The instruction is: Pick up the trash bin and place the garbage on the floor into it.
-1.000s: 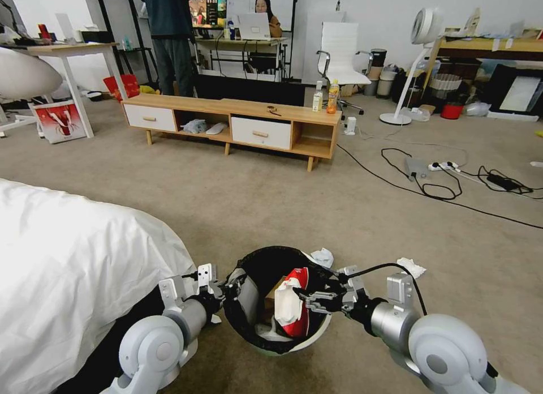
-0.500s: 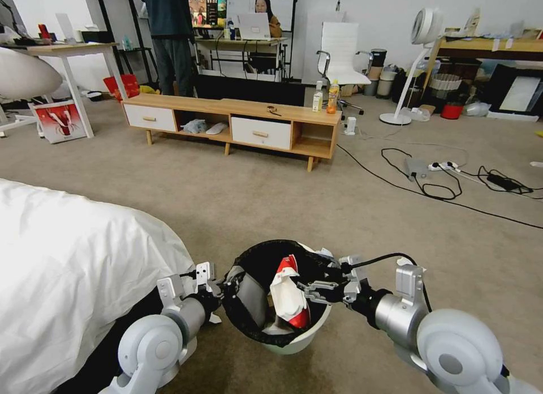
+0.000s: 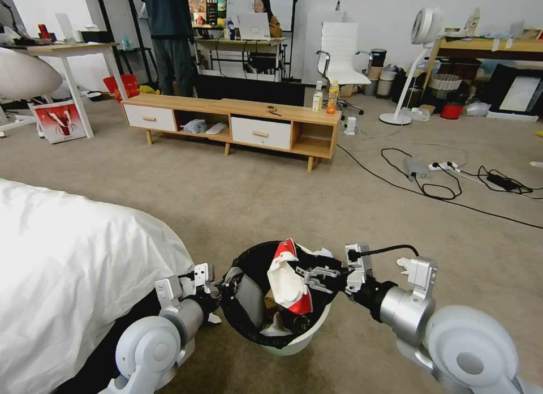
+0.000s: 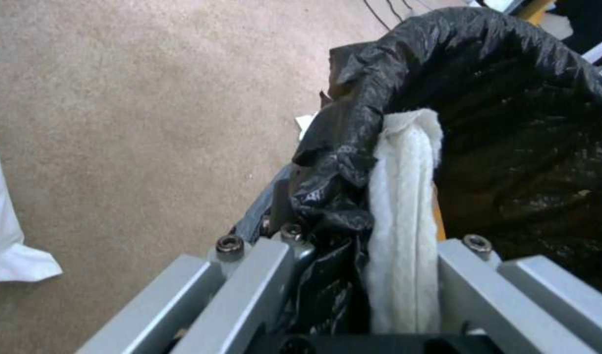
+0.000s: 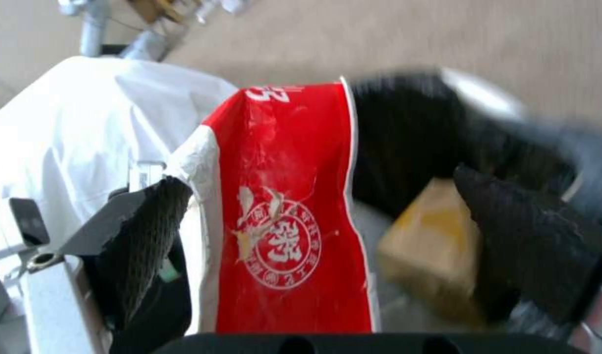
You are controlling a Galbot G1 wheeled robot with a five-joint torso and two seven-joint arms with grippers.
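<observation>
The trash bin [image 3: 294, 337], at 6 o'clock on the floor [image 3: 283, 201], is clamped at its 9 o'clock rim by the left gripper [image 3: 223, 289], while the snack wrapper [image 3: 288, 281] is between the open fingers of the right gripper [image 3: 308, 278].

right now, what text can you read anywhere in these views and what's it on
"23" (blurred, unsure): white print at the edge of the red-and-white plastic snack wrapper between the open fingers of the right gripper
On that wrapper, the round white seal: Chinese characters, too blurred to read
Screen of the monitor far behind: too small to read
</observation>
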